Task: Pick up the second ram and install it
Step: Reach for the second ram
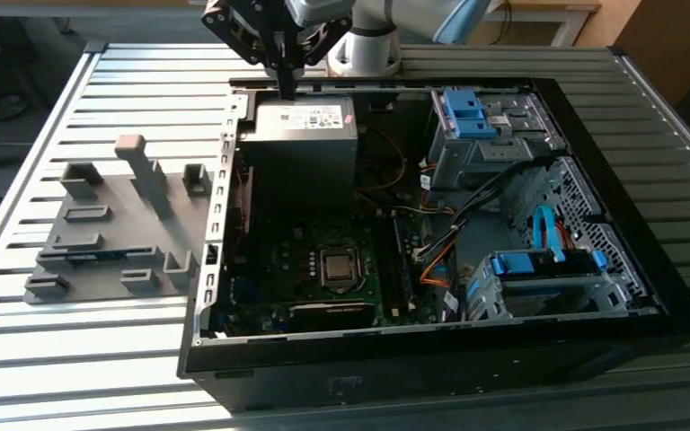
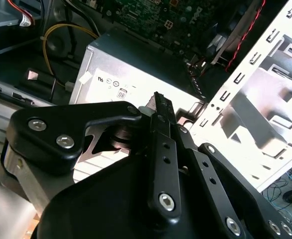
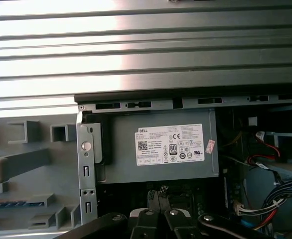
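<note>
In the exterior view, the gripper [image 1: 283,88] hangs at 11 o'clock of the open computer case [image 1: 668,296]. Its fingers are pressed together with nothing between them, and their tips are just above the far edge of the power supply [image 1: 303,135]. The second ram [image 1: 93,254] sits in the gray holder [image 1: 141,229] on the slatted table [image 1: 33,359], at 9 o'clock of the case and well apart from the gripper. In the second wrist view, the clenched gripper [image 2: 158,102] points at the power supply [image 2: 136,64]. In the first wrist view, the gripper [image 3: 157,194] sits before the power supply [image 3: 156,144], and the second ram's [image 3: 9,204] blue edge shows in the holder [image 3: 36,159].
</note>
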`<state>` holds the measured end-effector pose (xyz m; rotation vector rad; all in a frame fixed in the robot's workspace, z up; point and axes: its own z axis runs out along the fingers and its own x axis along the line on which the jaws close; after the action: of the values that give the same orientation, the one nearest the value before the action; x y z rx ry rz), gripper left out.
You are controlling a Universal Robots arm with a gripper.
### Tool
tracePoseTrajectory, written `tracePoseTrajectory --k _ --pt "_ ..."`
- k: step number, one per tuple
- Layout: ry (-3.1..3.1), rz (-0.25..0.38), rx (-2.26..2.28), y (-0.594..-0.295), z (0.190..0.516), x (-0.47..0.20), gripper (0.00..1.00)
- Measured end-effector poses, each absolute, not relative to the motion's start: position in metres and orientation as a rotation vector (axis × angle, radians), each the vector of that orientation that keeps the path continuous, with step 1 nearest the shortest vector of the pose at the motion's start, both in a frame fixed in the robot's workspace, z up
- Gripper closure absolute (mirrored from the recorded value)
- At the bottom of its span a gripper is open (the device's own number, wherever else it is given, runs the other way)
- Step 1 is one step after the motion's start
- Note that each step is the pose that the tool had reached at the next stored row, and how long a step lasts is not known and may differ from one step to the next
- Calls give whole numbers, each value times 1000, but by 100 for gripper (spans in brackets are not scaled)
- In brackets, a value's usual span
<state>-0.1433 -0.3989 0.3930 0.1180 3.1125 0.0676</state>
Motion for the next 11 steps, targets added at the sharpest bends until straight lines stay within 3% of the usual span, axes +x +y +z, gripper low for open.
tracePoseTrajectory --k 11 --pt "3112 68 118 -399 393 -148 89"
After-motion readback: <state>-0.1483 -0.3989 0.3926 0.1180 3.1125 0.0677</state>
